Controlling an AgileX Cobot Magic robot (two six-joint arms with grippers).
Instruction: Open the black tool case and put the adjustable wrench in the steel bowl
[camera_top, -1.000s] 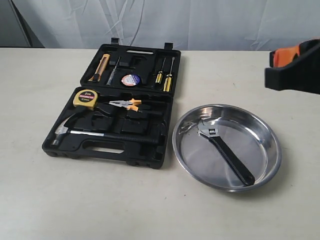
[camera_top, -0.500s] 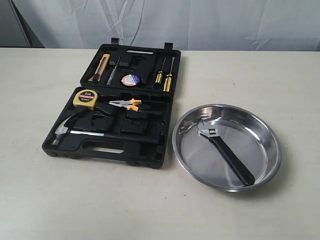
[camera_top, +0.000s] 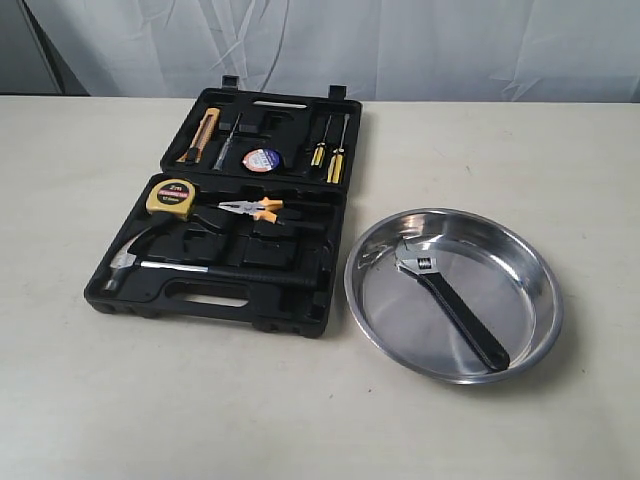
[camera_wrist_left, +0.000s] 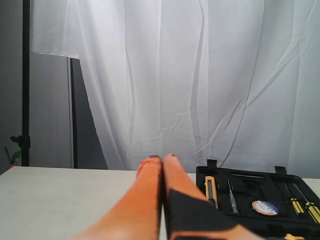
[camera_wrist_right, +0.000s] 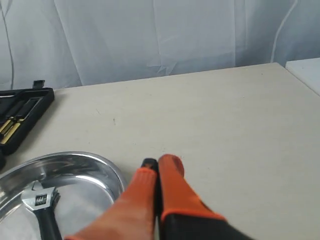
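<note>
The black tool case (camera_top: 230, 215) lies open on the table, left of centre in the exterior view. The adjustable wrench (camera_top: 450, 305) lies inside the steel bowl (camera_top: 545, 300), silver head toward the case, black handle toward the front right. In the right wrist view the wrench (camera_wrist_right: 42, 207) and the bowl (camera_wrist_right: 112, 172) show beside my right gripper (camera_wrist_right: 159, 164), which is shut on nothing and held beyond the bowl's rim. My left gripper (camera_wrist_left: 162, 159) is shut and empty, with the case (camera_wrist_left: 260, 192) off to its side. Neither gripper shows in the exterior view.
In the case lie a claw hammer (camera_top: 150, 262), orange-handled pliers (camera_top: 252, 208), a yellow tape measure (camera_top: 172, 196), a utility knife (camera_top: 202, 135), a tape roll (camera_top: 262, 159) and yellow-handled screwdrivers (camera_top: 328, 148). A white curtain (camera_top: 350, 45) hangs behind the table.
Two seconds ago the right gripper showed at the right edge of the exterior view; it has since left that view. Wrench, bowl and case have not moved.
</note>
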